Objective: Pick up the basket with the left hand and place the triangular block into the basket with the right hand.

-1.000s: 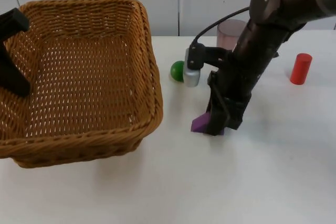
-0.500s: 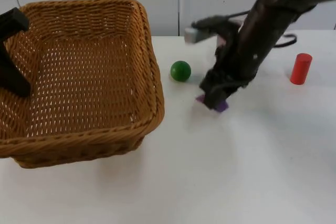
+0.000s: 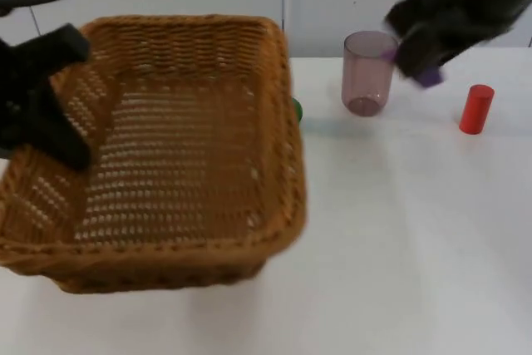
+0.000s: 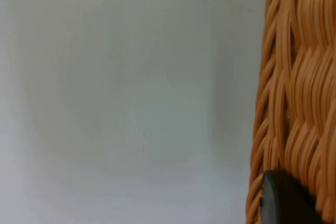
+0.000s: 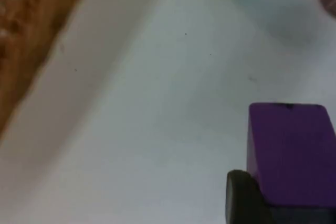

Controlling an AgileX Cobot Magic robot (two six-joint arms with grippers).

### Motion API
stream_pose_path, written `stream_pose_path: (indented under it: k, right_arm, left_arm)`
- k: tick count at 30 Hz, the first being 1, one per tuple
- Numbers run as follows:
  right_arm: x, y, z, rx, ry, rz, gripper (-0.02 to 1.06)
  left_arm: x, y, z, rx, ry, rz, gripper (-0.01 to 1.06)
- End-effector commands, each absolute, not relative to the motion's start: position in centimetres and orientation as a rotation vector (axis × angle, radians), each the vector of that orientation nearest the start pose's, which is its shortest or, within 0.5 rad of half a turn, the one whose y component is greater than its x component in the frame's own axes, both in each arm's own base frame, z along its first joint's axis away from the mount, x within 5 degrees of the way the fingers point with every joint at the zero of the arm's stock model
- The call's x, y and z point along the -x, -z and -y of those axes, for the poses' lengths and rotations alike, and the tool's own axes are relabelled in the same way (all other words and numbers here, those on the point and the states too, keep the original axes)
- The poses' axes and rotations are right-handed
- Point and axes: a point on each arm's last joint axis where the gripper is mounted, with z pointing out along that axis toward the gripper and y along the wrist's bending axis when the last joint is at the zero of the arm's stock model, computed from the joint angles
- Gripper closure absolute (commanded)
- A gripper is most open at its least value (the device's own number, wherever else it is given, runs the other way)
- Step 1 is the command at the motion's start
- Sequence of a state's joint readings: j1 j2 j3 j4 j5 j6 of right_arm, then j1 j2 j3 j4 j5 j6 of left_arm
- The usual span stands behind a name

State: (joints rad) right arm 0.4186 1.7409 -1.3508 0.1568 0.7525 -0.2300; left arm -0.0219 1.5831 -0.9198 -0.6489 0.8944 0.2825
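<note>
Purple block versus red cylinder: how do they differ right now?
The purple block is held in the right gripper, lifted above the table; the red cylinder stands upright on the table, untouched. The block has flat faces; the cylinder is round.

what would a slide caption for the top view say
Left gripper holds the wicker basket by its rim while the right gripper carries the purple triangular block above the table.
</note>
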Motion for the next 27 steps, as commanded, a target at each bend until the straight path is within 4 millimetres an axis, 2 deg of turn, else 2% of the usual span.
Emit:
stream_pose_path:
  k: [1,4,5,8,12,16,17,18,21,22,24,27]
  right_arm:
    - [-31.6,-29.1,-14.8,0.692,-0.246,-2.464,1.05]
    - [-28.2,-32.3,-13.3,0.630,-0.260,-2.391,1.05]
    - [-28.2,-32.3,-13.3,0.630,-0.260,-2.391,1.05]
    - [-25.6,-35.2,-12.6,0.594,-0.295,-2.301,1.05]
    - [-24.6,-36.0,-13.5,0.632,-0.323,-2.252,1.05]
    - [-24.3,-35.4,-16.4,0.674,-0.395,-2.222,1.05]
    - [-24.3,-35.4,-16.4,0.674,-0.395,-2.222,1.05]
    - [-24.3,-34.9,-17.7,0.691,-0.422,-2.223,1.05]
    - [-24.6,-34.0,-19.8,0.733,-0.446,-2.236,1.05]
    - [-24.6,-34.0,-19.8,0.733,-0.446,-2.236,1.05]
    - [-25.3,-32.9,-21.7,0.776,-0.453,-2.252,1.05]
    - [-26.8,-31.0,-23.4,0.800,-0.443,-2.291,1.05]
  left_arm:
    - [-27.9,-21.3,6.4,0.100,0.774,-2.858,1.05]
    - [-27.7,-21.3,8.3,0.066,0.768,-2.846,1.05]
    - [-27.7,-21.3,8.3,0.066,0.768,-2.846,1.05]
    - [-27.4,-21.2,10.1,0.037,0.773,-2.846,1.05]
    - [-27.5,-20.7,10.9,0.053,0.812,-2.864,1.05]
    - [-27.9,-20.0,11.3,0.119,0.881,-2.870,1.05]
    - [-27.9,-20.0,11.3,0.119,0.881,-2.870,1.05]
    - [-28.0,-19.9,11.3,0.131,0.882,-2.869,1.05]
    - [-28.3,-19.8,11.3,0.156,0.884,-2.852,1.05]
    - [-28.3,-19.8,11.3,0.156,0.884,-2.852,1.05]
    - [-28.8,-20.0,11.6,0.148,0.893,-2.844,1.05]
    - [-29.4,-20.4,12.3,0.113,0.903,-2.835,1.05]
